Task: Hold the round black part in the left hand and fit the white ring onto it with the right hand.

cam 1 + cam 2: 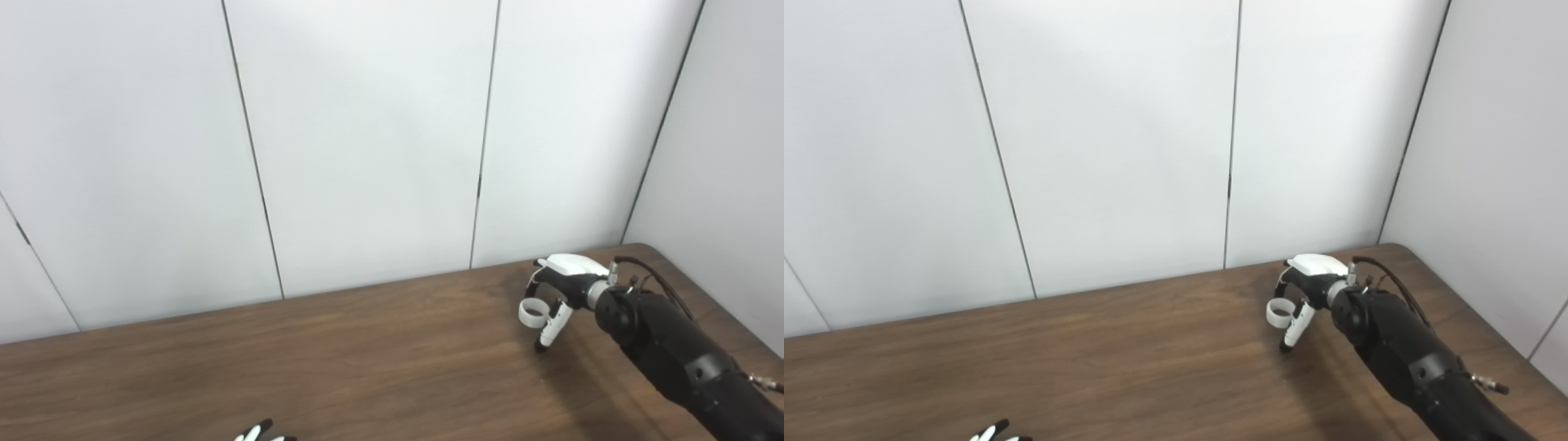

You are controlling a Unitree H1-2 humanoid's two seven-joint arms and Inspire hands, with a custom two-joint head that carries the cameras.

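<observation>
At the right of the frame, your right hand (560, 294) grips the small white plastic ring (531, 312) above the table.

Largest first: pale white wall panels (367, 141) with dark seams fill the upper frame, and the long dark brown wood-grain table (367, 355) runs across the lower part. Your black right arm (667, 349) comes in from the lower right, fingers curled around the ring, so the pick-up looks done. At the bottom edge, left of centre, only the fingertips of your left hand (264, 433) show; you cannot tell whether they hold anything. The round black part is not in view, so fitting remains ahead.
</observation>
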